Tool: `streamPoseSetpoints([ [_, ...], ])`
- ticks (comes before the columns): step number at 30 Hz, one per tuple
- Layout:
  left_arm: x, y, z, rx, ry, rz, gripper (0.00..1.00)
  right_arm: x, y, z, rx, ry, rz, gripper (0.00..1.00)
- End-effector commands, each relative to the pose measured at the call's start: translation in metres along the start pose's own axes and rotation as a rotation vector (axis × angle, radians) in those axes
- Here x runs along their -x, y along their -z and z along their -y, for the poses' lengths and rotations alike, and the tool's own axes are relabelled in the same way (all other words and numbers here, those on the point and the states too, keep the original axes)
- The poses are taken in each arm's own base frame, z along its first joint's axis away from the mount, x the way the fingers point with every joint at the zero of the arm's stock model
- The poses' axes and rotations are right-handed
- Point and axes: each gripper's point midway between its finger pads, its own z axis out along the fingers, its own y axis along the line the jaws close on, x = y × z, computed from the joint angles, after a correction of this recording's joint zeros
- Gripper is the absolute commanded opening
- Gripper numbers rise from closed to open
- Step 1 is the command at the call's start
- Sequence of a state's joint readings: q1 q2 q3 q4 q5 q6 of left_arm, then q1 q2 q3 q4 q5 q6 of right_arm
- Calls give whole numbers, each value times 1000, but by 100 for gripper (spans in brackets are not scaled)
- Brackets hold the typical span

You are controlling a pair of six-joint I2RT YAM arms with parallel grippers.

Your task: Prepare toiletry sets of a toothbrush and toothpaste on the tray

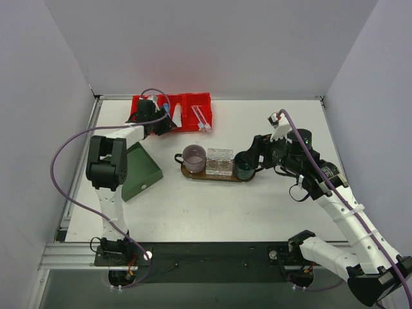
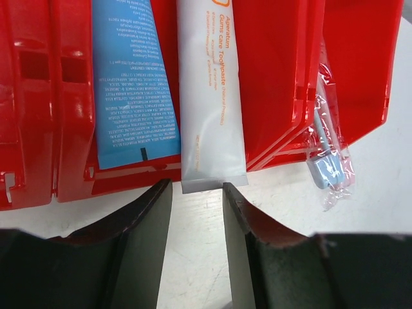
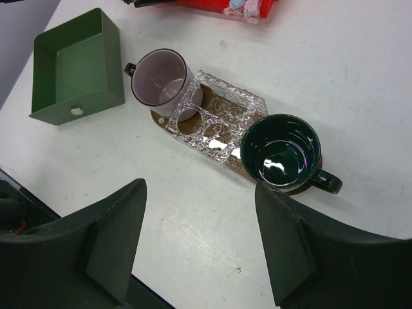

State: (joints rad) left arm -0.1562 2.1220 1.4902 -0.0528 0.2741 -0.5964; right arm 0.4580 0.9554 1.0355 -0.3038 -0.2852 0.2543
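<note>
The left gripper stands half-spread and grips nothing; ahead of its fingertips lies the crimped end of the white toothpaste tube, the blue toothpaste tube left of it, both in the red plastic bin, and a translucent toothbrush to the right. The right gripper hangs wide and empty; ahead of it sits the dark brown wooden oval tray, carrying a lilac mug and a dark green mug

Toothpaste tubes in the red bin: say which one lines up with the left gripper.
The white toothpaste tube with orange lettering; its crimped end faces the gap of the left gripper. The blue tube lies beside it, off line.
</note>
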Motion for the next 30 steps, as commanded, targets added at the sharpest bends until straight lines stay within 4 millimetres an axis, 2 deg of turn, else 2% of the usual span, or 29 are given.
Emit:
streamPoseSetpoints([
  [1, 24, -1, 20, -99, 54, 65, 47, 2, 2, 1, -5, -2, 14, 63],
  [10, 27, -4, 28, -154, 139, 93, 47, 1, 0, 2, -8, 3, 7, 63],
  [19, 24, -7, 20, -115, 183, 89, 46, -1, -3, 4, -14, 5, -6, 63],
  [27, 34, -6, 26, -126, 250, 134, 36, -3, -6, 6, -20, 6, -14, 63],
  [30, 36, -5, 30, -140, 266, 145, 36, -4, -7, 6, -22, 10, -18, 63],
])
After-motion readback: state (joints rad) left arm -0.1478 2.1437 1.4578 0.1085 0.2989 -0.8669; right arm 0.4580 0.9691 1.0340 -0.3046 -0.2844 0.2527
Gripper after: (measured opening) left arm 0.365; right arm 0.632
